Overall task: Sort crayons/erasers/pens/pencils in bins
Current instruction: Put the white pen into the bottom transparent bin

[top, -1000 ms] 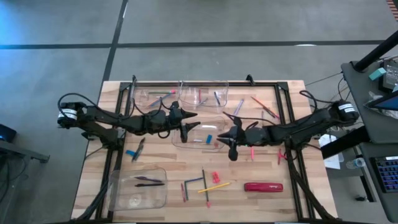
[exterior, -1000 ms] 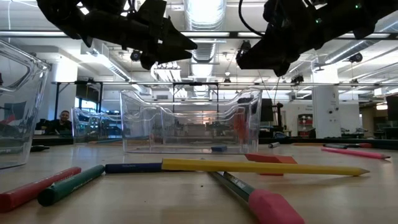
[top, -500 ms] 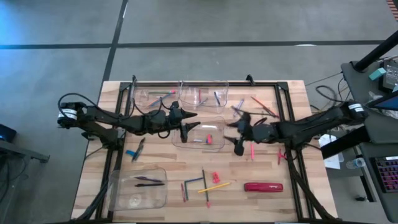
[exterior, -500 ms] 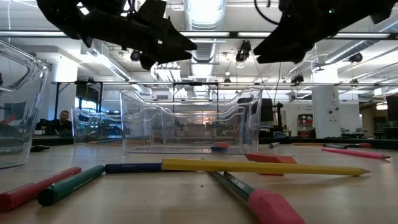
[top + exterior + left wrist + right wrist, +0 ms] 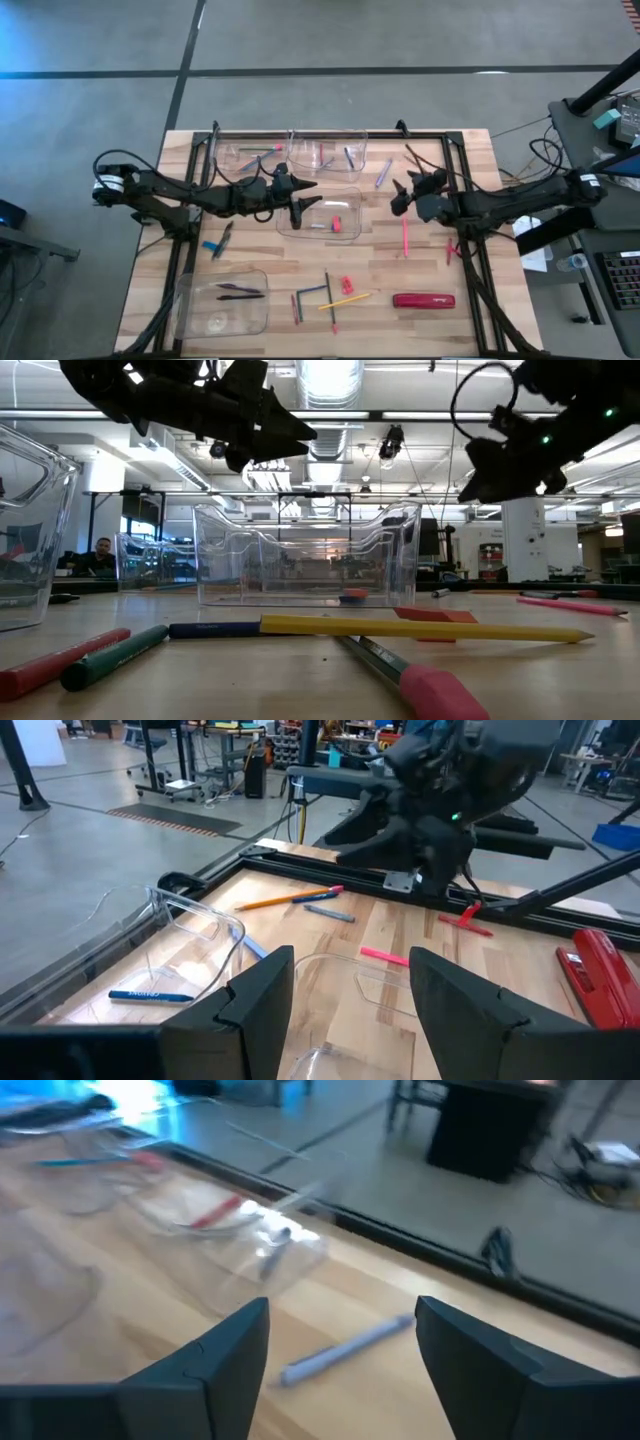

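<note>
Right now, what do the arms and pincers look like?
Both arms are matte black, jointed, with black cables looping alongside and a white band near each base. Left pincer and right pincer each have two broad, dark, angular fingers. The right arm shows small green lights.

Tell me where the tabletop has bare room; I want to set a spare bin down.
Bare wood lies between the near-left bin and the middle bin, and along the right side above the red oblong case, around one pink stick. The near middle, with its scattered pencils, and the far row of bins are crowded.
</note>
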